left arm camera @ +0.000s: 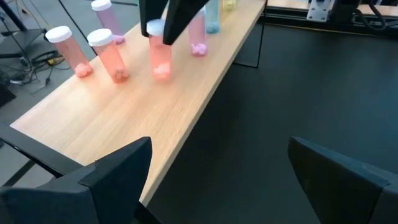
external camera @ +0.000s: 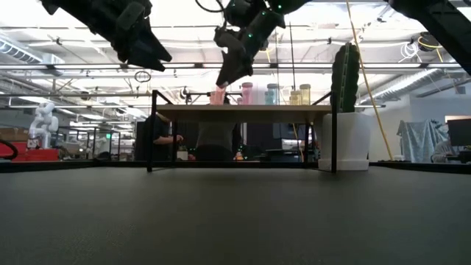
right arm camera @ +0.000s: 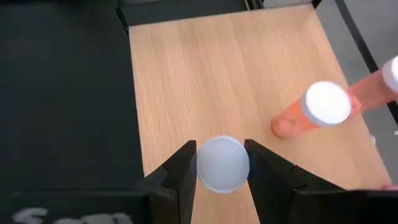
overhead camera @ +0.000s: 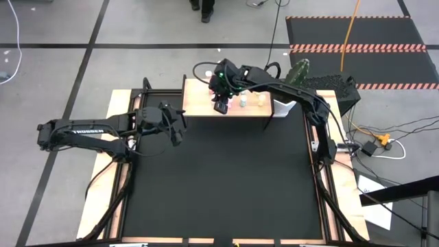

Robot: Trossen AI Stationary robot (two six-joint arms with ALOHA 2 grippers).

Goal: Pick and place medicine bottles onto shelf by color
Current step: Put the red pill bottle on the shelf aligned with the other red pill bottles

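Note:
The light-wood shelf (overhead camera: 206, 103) stands at the table's far edge. My right gripper (overhead camera: 220, 104) is over its left part, shut on a pink medicine bottle (left arm camera: 160, 59) with a white cap (right arm camera: 222, 163). Other pink bottles (left arm camera: 107, 53) stand on their bases left of it. More pink, teal (external camera: 272, 93) and yellow bottles (external camera: 299, 95) stand to its right. My left gripper (overhead camera: 175, 127) hangs open and empty above the mat (overhead camera: 219, 178), left of the shelf's near edge. It also shows in the left wrist view (left arm camera: 217, 162). My right gripper pinches the pink bottle's white cap (right arm camera: 205, 171) between its two fingers, one on each side. The fingers (left arm camera: 177, 18) come from above, pointing down. The bottle is upright, its base (left arm camera: 161, 71) at the shelf board; whether it rests there I cannot tell.
A green cactus in a white pot (external camera: 344, 110) stands at the shelf's right end. The black mat covers the table in front of the shelf. A person (external camera: 158, 136) shows in the room behind the table.

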